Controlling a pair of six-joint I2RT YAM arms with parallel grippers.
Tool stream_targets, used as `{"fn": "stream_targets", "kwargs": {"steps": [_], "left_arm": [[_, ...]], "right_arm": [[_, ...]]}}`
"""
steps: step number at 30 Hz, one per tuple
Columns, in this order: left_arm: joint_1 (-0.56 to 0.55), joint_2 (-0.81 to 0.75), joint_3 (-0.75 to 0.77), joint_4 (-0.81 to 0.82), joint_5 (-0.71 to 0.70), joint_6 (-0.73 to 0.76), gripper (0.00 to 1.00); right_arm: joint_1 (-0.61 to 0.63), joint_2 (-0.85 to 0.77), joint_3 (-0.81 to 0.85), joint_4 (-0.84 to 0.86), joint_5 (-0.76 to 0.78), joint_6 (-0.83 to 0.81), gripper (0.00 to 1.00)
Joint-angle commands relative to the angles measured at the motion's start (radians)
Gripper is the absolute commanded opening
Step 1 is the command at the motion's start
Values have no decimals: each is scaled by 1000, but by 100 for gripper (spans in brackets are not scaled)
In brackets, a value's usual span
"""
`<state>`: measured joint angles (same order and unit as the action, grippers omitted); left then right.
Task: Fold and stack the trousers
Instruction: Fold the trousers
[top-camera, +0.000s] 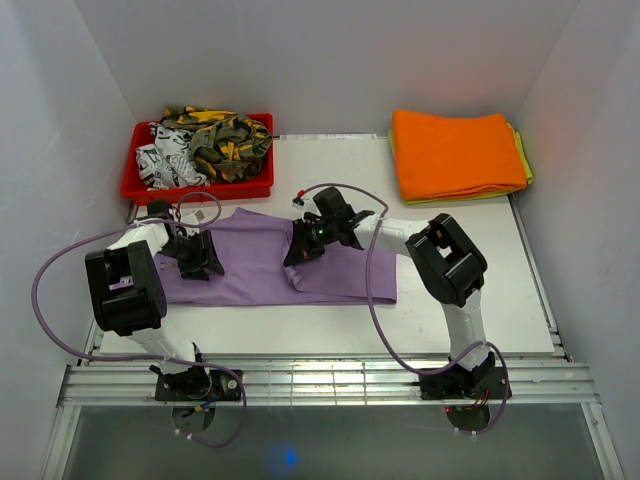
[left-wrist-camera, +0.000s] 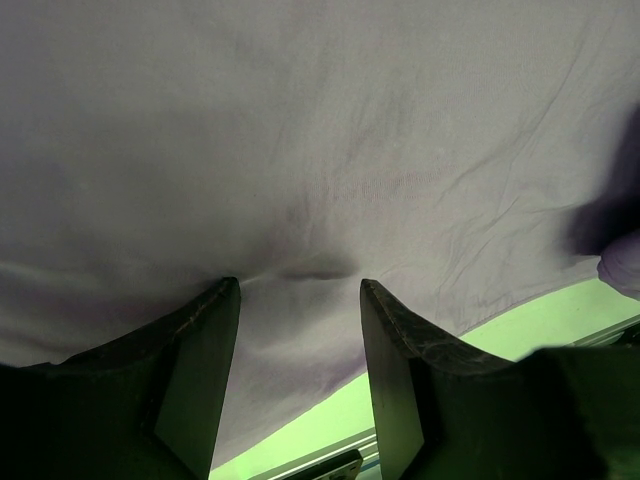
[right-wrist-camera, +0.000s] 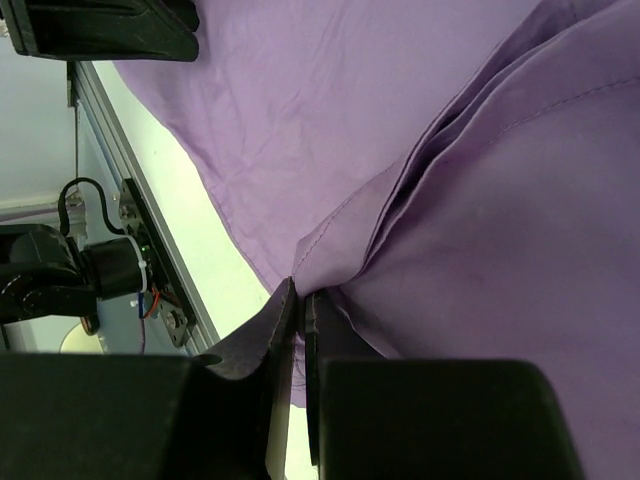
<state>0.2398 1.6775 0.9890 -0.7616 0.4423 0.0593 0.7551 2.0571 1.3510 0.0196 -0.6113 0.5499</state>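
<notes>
The lilac-purple trousers (top-camera: 250, 268) lie flat across the middle of the table, partly folded, with a doubled layer on the right part. My left gripper (top-camera: 204, 266) rests on their left end. In the left wrist view it (left-wrist-camera: 297, 287) stands open, its fingertips (left-wrist-camera: 222, 300) pressing down on the fabric (left-wrist-camera: 320, 150), nothing pinched. My right gripper (top-camera: 299, 254) is low over the trousers' middle. In the right wrist view it (right-wrist-camera: 303, 292) is shut on a hemmed corner of the folded layer (right-wrist-camera: 500, 180), lifting it slightly off the lower layer (right-wrist-camera: 300, 110).
A red bin (top-camera: 195, 190) at the back left holds camouflage and black-and-white patterned garments (top-camera: 205, 142). A folded orange cloth (top-camera: 455, 152) lies on a yellow-green one (top-camera: 524, 160) at the back right. Metal rails (top-camera: 320, 380) run along the near edge. White walls enclose the table.
</notes>
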Motion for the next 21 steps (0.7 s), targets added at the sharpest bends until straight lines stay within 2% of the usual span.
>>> {"fn": "stream_targets", "kwargs": {"steps": [1, 10, 17, 18, 20, 21], "left_arm": [[-2, -41, -16, 10, 32, 2, 62], [-2, -36, -16, 13, 35, 7, 62], [-2, -47, -16, 16, 70, 11, 62], [-2, -51, -15, 16, 78, 14, 62], [-2, -70, -6, 21, 105, 11, 62], [-2, -81, -1, 22, 119, 13, 62]], "right_arm": [[7, 3, 37, 52, -31, 19, 8], [26, -61, 2, 157, -33, 71, 8], [38, -19, -20, 189, -22, 107, 8], [38, -12, -23, 189, -15, 107, 11], [38, 7, -30, 198, -15, 116, 32], [38, 9, -30, 195, -15, 117, 60]]}}
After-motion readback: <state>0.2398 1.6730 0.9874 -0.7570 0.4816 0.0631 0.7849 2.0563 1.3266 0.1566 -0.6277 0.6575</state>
